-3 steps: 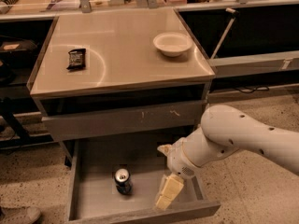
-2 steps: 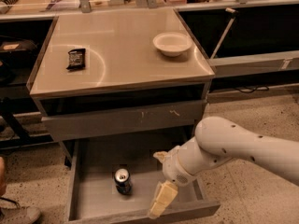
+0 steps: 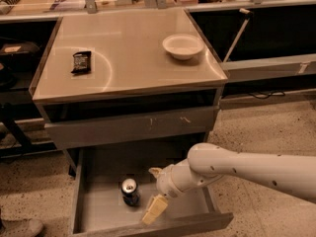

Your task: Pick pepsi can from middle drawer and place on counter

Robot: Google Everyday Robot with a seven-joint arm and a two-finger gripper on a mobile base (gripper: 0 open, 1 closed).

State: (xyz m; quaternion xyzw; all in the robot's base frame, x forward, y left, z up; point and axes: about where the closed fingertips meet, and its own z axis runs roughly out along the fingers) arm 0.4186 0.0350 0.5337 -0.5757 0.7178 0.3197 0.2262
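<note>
Gripper, on the white arm entering from the right, is lowered into the middle drawer; its two pale fingers are spread apart and hold nothing. The pepsi can stands upright on the drawer floor, just beside the fingers on their left and not clasped. Above, a closed grey drawer front sits beneath the counter, which carries a white bowl at right and a black snack packet at left.
</note>
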